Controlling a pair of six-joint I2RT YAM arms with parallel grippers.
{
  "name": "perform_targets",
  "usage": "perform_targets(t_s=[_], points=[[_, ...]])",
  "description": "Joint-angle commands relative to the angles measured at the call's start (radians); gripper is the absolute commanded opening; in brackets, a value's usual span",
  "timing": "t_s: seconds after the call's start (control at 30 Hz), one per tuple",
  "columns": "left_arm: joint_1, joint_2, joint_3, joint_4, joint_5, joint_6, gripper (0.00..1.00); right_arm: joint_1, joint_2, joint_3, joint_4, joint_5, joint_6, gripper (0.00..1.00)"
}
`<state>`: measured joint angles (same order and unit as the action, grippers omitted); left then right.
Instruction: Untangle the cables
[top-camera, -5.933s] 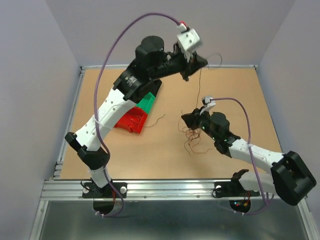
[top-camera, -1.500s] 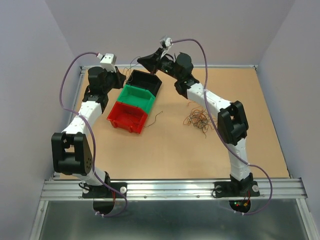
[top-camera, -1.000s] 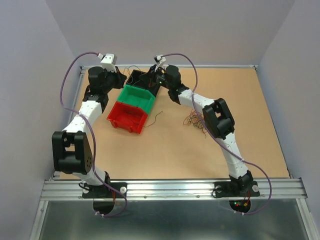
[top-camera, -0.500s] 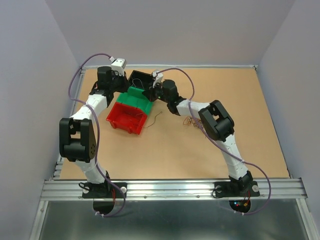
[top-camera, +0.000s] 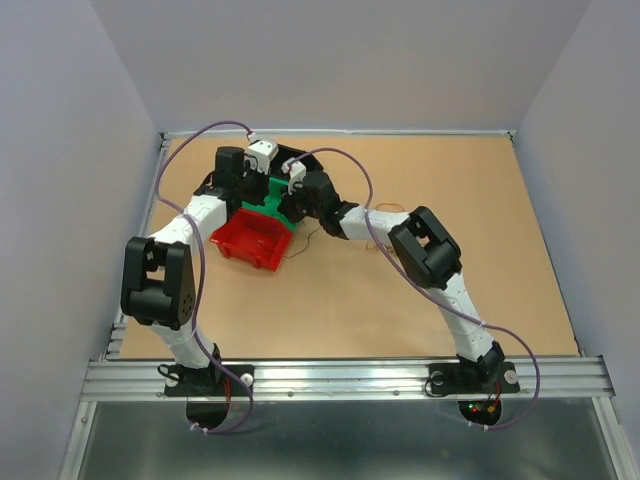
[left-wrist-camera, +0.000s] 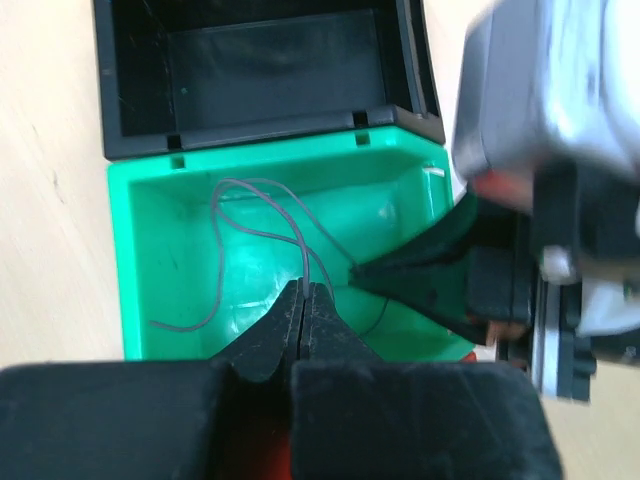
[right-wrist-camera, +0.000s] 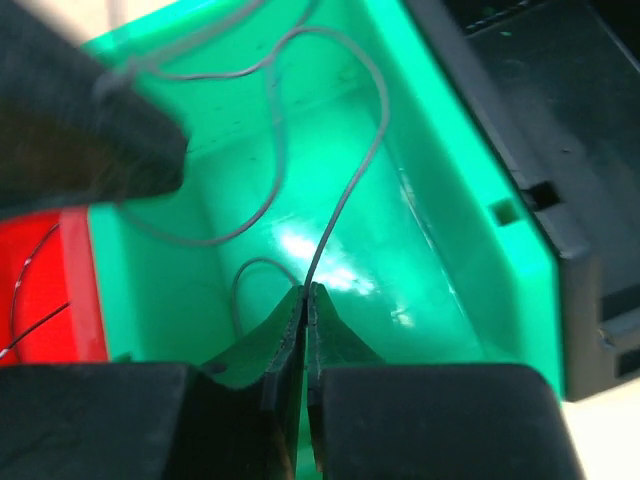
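From above, you have both arms meeting over the green bin (top-camera: 262, 200). It sits between the red bin (top-camera: 250, 238) and the black bin (top-camera: 296, 156), all three in a touching row. The left claw (top-camera: 258, 180) and right claw (top-camera: 288, 196) are close together there. The wire they hold is too thin to see from here. The bunch (top-camera: 382, 213) lies on the counter (top-camera: 480, 250) to the right, half hidden by the right arm.

In the left wrist view, your left claw (left-wrist-camera: 303, 298) is clamped on a hair-thin, pale grey-looking wire (left-wrist-camera: 262, 232). The wire rises from the tips, loops left over the green bin's (left-wrist-camera: 135, 260) floor and ends lower left. The right claw (left-wrist-camera: 362, 272) reaches in from the right. The black bin (left-wrist-camera: 260, 55) shows nothing inside.

In the right wrist view, your right claw (right-wrist-camera: 305, 296) is pinched together on the same wire (right-wrist-camera: 350, 190). It runs up and right, then curves back left towards the blurred left claw (right-wrist-camera: 85, 140). The red bin (right-wrist-camera: 45, 270) holds a few thin strands.
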<state>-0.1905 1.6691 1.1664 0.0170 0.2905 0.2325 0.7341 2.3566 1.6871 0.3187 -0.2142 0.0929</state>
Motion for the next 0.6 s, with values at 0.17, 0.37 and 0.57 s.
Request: perform_targets(t_s=[0.17, 0.37, 0.57], points=[[-0.018, 0.093, 0.096, -0.098, -0.125, 0.024, 0.00, -0.013, -0.111, 0.043, -0.040, 0.096, 0.077, 0.24], [-0.017, 0.124, 0.111, -0.089, -0.151, 0.016, 0.03, -0.013, -0.192, 0.016, -0.040, 0.121, 0.100, 0.51], [-0.009, 0.034, 0.052, -0.022, -0.140, 0.007, 0.40, -0.016, -0.255, -0.049, -0.038, 0.150, 0.113, 0.58]])
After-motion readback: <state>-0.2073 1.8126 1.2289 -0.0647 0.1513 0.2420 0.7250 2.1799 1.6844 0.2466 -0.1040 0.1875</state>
